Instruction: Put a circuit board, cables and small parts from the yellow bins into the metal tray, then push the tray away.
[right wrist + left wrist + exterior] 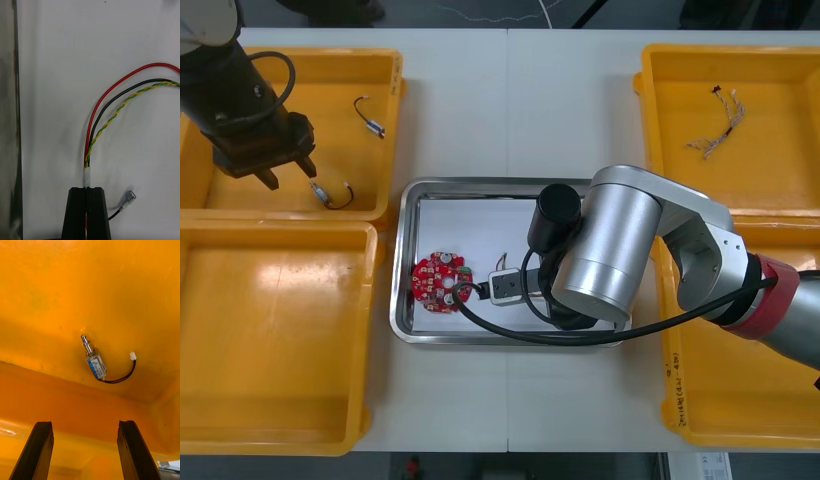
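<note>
left claw (288, 172) spread open in far-left yellow bin (320, 90) near small metal part (95, 364): likely light, rigid, slick, take its body, not the lead | circuit board (442, 280) lies in metal tray (405, 260) | right claw (87, 189) clenched on limp cable (112, 112) at its taped end, over tray

Metal tray (402, 262) gleams (white inside), 4 yellow bins (270, 330) look glossy plastic, cable (87, 159) smooth-sheathed.

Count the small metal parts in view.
2 parts, both in the far left bin: one near its right wall, one by its near wall beside the left gripper. The right arm may hide more in the tray.
</note>
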You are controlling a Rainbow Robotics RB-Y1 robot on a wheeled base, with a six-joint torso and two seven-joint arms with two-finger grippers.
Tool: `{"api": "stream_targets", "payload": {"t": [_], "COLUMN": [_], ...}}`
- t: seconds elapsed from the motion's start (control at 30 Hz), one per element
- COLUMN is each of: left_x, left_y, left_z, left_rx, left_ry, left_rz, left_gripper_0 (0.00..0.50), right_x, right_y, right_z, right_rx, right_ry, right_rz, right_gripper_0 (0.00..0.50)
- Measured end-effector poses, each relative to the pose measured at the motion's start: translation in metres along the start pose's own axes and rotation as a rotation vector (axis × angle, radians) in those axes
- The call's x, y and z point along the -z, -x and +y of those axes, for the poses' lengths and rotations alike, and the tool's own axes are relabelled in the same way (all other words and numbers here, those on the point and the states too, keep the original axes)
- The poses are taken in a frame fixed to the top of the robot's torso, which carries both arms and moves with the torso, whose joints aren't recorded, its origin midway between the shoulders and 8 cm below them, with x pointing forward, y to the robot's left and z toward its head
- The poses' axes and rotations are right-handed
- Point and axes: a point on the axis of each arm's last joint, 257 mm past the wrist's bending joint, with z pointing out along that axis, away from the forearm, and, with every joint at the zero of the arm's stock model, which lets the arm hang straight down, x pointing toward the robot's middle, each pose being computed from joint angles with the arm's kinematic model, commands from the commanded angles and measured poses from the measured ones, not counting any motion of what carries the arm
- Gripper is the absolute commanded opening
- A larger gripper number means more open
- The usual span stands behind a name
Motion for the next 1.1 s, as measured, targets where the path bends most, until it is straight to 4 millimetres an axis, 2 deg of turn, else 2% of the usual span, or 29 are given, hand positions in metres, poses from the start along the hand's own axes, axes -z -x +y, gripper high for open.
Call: {"api": "stream_targets", "payload": {"t": [0.03, 0.07, 0.3, 0.47, 0.77, 0.9, 1.1], "left_x": [-0.001, -0.003, -0.015, -0.025, -0.042, -0.048, -0.056], "left_y": [0.002, 0.004, 0.017, 0.023, 0.02, 0.02, 0.019], "left_z": [0.001, 0.001, -0.001, -0.012, -0.018, -0.017, -0.015], "left_rx": [0.007, 0.014, 0.046, 0.054, 0.043, 0.017, -0.013], "left_ry": [-0.003, -0.006, -0.026, -0.056, -0.057, -0.052, -0.031], "left_rz": [-0.002, -0.007, -0.042, -0.063, -0.057, -0.057, -0.061], "left_gripper_0": [0.5, 0.5, 0.5, 0.5, 0.5, 0.5, 0.5], "right_x": [0.0, 0.0, 0.0, 0.0, 0.002, 0.013, 0.044], "right_y": [0.0, 0.0, 0.0, 0.0, -0.003, -0.015, -0.027], "right_z": [0.0, 0.0, 0.0, 0.001, 0.002, -0.003, -0.023], "right_rx": [-0.001, -0.001, -0.002, -0.004, -0.014, -0.053, -0.144], "right_ry": [0.0, 0.0, 0.0, 0.005, 0.015, 0.031, 0.021], "right_rz": [0.0, 0.001, 0.0, -0.001, 0.01, 0.05, 0.083], "right_gripper_0": [0.492, 0.5, 0.5, 0.5, 0.5, 0.5, 0.5]}}
